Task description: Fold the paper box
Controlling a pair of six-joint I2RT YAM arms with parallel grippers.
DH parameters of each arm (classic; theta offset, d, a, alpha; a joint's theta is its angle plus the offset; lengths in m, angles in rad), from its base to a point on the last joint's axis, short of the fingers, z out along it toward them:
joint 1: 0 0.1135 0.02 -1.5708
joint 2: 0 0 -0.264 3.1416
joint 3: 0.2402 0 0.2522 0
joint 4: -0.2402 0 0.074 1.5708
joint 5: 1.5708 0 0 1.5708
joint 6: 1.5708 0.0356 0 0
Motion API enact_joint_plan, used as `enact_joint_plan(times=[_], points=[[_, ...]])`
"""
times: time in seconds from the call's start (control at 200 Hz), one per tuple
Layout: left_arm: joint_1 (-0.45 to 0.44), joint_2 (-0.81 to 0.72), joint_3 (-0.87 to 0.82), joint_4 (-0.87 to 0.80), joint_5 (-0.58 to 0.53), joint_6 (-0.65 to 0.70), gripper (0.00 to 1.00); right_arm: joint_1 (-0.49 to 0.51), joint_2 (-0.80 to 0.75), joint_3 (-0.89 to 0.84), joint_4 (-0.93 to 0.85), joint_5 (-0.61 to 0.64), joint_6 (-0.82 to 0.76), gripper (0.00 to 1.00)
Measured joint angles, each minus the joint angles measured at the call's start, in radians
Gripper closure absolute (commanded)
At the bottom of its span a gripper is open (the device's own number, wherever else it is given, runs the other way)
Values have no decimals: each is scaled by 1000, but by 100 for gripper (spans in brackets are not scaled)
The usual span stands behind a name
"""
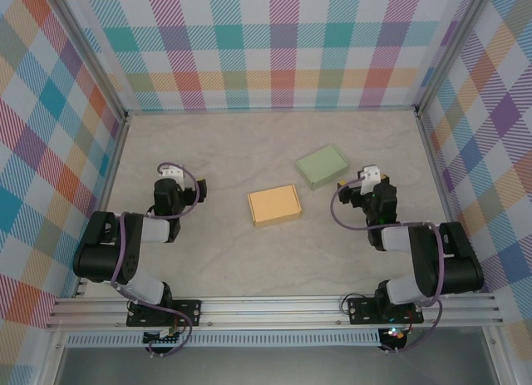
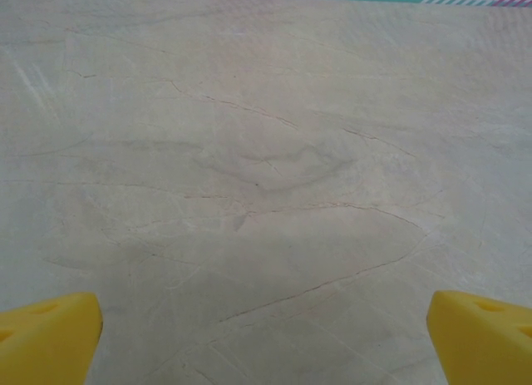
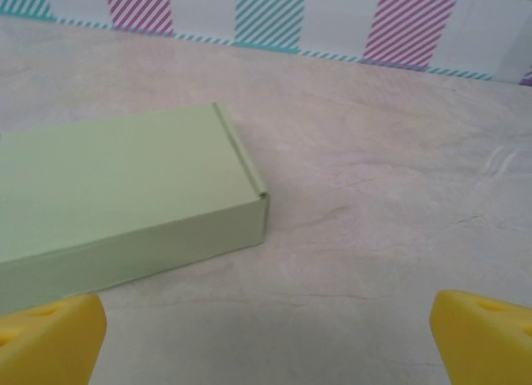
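Two flat paper boxes lie closed on the marbled table: an orange one (image 1: 274,205) at the centre and a light green one (image 1: 322,166) behind it to the right. My left gripper (image 1: 169,170) sits low at the left, well clear of the orange box. It is open, its yellow fingertips (image 2: 50,335) wide apart over bare table. My right gripper (image 1: 368,177) is moving above the table just right of the green box and is open too. In the right wrist view the green box (image 3: 125,185) lies ahead and to the left of the gripper (image 3: 266,343), with nothing between the fingertips (image 3: 486,335).
Plaid-patterned walls (image 1: 274,44) enclose the table on the back and both sides. An aluminium rail (image 1: 274,310) carrying both arm bases runs along the near edge. Bare table surface (image 1: 249,144) stretches behind and between the boxes and arms.
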Motion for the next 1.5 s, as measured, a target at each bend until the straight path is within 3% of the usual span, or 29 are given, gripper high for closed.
enact_joint_plan(times=[0.335, 1.5], points=[[0, 0, 0, 0, 0, 0, 0, -86, 62, 84, -79, -56, 103, 0], [0, 0, 0, 0, 0, 0, 0, -89, 62, 85, -86, -71, 120, 0]])
